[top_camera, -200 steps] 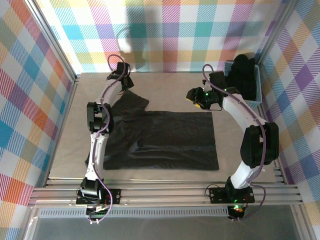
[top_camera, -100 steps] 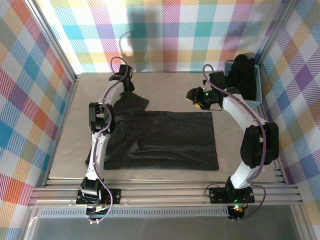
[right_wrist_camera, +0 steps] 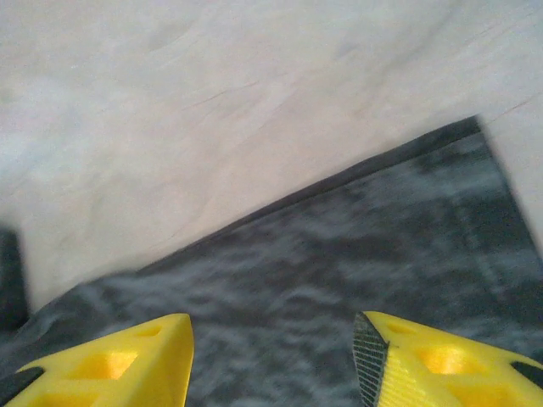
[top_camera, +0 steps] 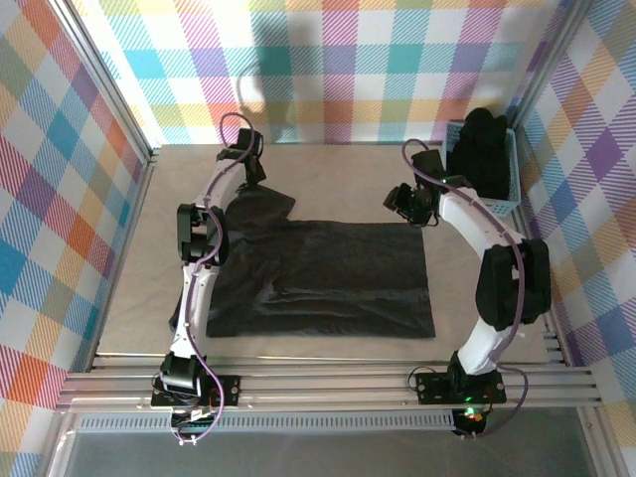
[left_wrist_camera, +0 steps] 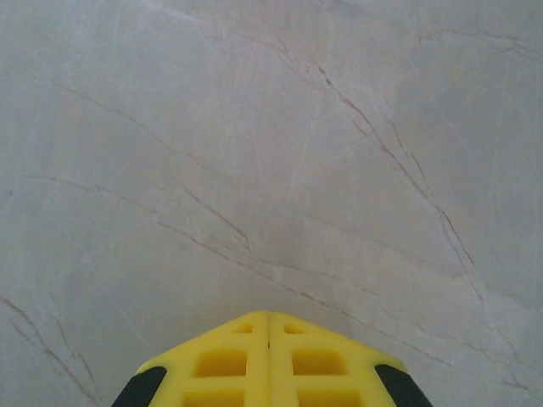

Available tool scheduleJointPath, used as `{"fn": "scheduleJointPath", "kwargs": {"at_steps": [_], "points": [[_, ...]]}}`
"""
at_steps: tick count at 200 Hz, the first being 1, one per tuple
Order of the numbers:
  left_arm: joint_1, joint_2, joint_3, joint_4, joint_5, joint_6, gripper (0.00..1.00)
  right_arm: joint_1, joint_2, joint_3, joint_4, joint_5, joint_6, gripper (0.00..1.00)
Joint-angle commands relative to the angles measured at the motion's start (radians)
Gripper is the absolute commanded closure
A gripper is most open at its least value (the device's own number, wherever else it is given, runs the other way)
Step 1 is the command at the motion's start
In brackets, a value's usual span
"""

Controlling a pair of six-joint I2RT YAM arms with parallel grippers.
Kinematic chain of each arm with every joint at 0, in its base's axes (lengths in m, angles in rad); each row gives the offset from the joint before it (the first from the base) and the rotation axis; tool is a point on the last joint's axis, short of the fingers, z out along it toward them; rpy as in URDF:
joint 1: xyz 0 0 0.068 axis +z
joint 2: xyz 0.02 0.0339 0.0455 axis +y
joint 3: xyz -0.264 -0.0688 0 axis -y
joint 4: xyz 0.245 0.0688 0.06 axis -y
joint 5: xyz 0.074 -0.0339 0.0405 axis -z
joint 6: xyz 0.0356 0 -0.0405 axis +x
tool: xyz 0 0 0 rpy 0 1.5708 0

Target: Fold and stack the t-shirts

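Plaid-walled table (top_camera: pixel 129 258) | one t-shirt (top_camera: pixel 338 268) spread out, folding unfinished, nothing stacked | more dark cloth (top_camera: pixel 485 139) in basket (top_camera: pixel 514 184) | left claw (left_wrist_camera: pixel 269 318) closed, maybe empty | right claw (right_wrist_camera: pixel 271 326) open above shirt

t-shirt (right_wrist_camera: pixel 322 271) blurred, cut off — rt wrist view

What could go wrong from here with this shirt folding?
1. The left hand is shut, yet its camera shows bare table and no cloth ahead of it, so it may have pinched nothing.
2. The right hand is open over the far corner of the t-shirt; if only one side lifts, the fold could come out crooked.
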Motion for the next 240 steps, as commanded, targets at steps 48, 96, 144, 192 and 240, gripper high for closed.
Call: {"fn": "scheduleJointPath", "kwargs": {"at_steps": [48, 96, 144, 192, 240], "points": [[-0.027, -0.206, -0.088, -0.098, 0.032, -0.079, 1.0, -0.002, 0.226, 0.177, -0.169, 0.3, 0.124, 0.45], [-0.027, -0.283, -0.164, -0.079, 0.081, -0.114, 1.0, -0.031, 0.279, 0.151, -0.132, 0.277, 0.164, 0.48], [-0.027, -0.315, -0.189, -0.088, 0.115, -0.11, 1.0, -0.066, 0.33, 0.176, -0.116, 0.224, 0.144, 0.56], [-0.027, -0.355, -0.249, -0.092, 0.113, -0.111, 1.0, -0.069, 0.339, 0.163, -0.112, 0.181, 0.151, 0.6], [-0.029, -0.389, -0.278, -0.094, 0.114, -0.116, 1.0, -0.069, 0.329, 0.187, -0.088, 0.197, 0.09, 0.58]]}}
